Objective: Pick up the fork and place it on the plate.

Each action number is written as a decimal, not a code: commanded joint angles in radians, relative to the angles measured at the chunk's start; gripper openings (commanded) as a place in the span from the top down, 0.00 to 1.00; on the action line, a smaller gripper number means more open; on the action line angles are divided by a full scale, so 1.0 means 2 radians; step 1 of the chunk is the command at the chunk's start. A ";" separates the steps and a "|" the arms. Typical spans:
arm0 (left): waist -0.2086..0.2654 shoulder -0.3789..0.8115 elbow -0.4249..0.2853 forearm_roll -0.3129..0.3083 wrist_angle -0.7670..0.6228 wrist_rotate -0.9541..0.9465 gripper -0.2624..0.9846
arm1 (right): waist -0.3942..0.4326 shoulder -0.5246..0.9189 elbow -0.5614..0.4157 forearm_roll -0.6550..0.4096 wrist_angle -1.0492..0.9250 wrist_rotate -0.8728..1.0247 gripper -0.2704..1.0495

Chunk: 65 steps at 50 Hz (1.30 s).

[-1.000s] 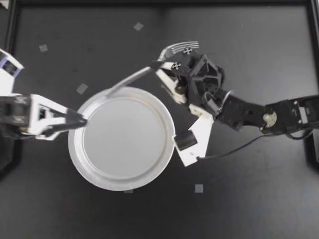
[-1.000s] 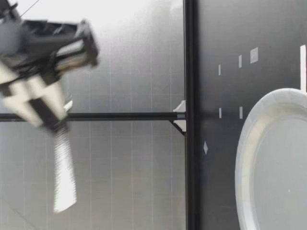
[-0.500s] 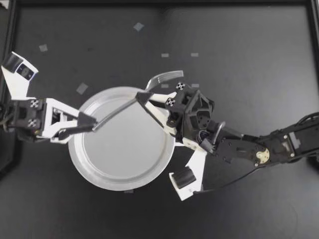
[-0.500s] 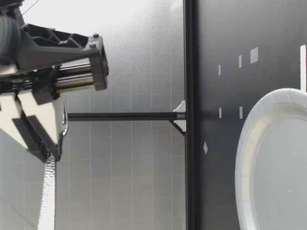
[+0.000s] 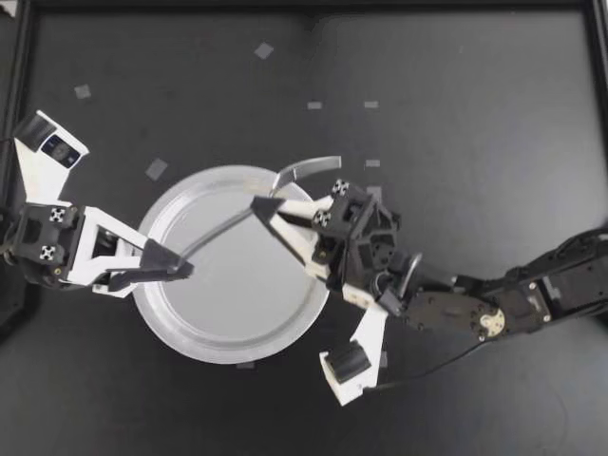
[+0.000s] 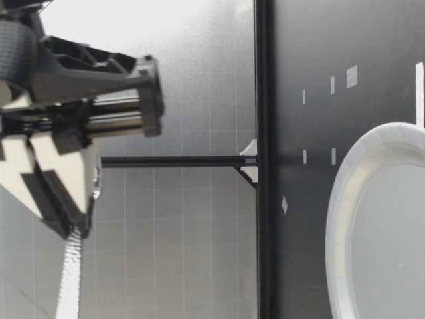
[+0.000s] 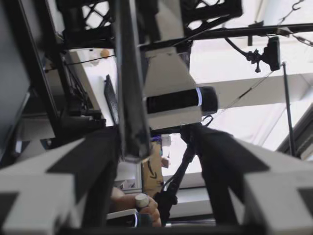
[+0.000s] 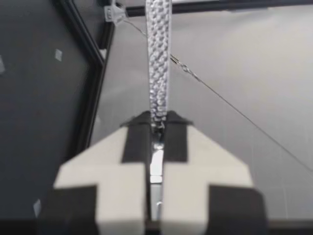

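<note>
The right gripper [image 5: 266,211] has its two fingers pinched tight on the fork [image 5: 220,230] where handle meets neck, a little left of centre in the top view. The right wrist view shows the dimpled handle running straight out ahead from between them. The handle's free end reaches in between the fingers of the left gripper [image 5: 176,273], which stand well apart. It sits close against one finger, though I can't make out whether it touches. The fork is up in the air: in the low view it hangs high above the plate [image 5: 237,353], roughly level. Seen from above, the handle slants across the plate's upper left part, and the curved head sticks out past the rim toward the top of the frame. The plate rests left of centre on the black table [image 5: 456,104], with scraps of pale tape [image 5: 156,169] scattered around it.
</note>
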<state>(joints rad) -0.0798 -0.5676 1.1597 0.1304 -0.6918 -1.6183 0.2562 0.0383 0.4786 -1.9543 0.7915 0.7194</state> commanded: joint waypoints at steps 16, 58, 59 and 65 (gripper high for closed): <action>0.000 0.002 -0.010 0.001 -0.005 0.000 0.49 | 0.008 -0.002 -0.007 -0.004 0.016 0.015 0.83; 0.000 -0.008 -0.002 0.003 0.048 0.078 0.73 | 0.011 -0.008 -0.030 0.012 0.024 0.065 0.22; -0.001 -0.009 -0.002 0.004 0.054 0.087 0.73 | 0.011 -0.011 -0.031 0.012 0.025 0.067 0.23; 0.005 -0.042 0.000 0.004 0.123 0.160 0.73 | 0.016 -0.034 -0.040 0.012 0.046 0.073 0.25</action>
<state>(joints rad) -0.0813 -0.5814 1.1674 0.1335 -0.5706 -1.4266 0.2715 0.0537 0.4403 -1.9267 0.8360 0.8514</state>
